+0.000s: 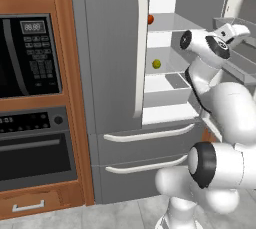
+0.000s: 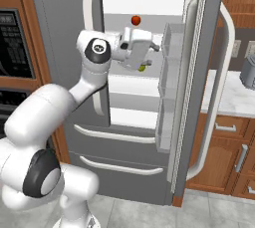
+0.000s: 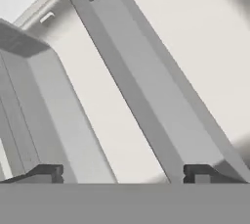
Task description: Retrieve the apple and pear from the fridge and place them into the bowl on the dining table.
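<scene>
Inside open fridge point(image 1: 115, 73), white shelves point(image 1: 170, 23), 2 fruits.

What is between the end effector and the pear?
Nothing visible. The fridge door is open, the pear sits bare on its shelf, and the open end effector is still outside the shelves, by the door.

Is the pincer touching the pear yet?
Apart. The hand view shows the pincer wide open with nothing but fridge shelving between its tips, and the left base view shows the pear sitting alone on its shelf.
</scene>
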Available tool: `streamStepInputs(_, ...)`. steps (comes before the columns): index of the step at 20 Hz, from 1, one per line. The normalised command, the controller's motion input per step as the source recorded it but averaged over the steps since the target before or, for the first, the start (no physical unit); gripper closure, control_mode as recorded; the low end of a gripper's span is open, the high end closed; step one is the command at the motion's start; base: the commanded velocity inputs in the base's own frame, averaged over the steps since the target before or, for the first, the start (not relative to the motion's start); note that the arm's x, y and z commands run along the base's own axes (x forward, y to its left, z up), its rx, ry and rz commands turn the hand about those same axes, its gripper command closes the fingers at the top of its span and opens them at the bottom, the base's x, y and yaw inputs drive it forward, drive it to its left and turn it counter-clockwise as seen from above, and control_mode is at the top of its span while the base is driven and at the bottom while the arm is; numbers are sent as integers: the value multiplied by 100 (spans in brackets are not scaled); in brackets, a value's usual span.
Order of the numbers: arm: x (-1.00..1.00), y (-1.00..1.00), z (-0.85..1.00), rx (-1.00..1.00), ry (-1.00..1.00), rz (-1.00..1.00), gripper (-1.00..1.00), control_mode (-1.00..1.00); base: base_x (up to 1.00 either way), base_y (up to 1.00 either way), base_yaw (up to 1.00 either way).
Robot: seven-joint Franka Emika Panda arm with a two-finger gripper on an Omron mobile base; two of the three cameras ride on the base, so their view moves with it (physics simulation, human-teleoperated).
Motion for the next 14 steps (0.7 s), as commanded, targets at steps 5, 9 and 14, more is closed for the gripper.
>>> streamStepInputs(5,-56,91,4,35,-28,0,-100,-100,0,0,0)
streamStepInputs(9,-14,99,12,32,-8,5,-100,-100,0,0,0)
streamStepInputs(14,0,97,-1,33,7,19,-100,-100,0,0,0)
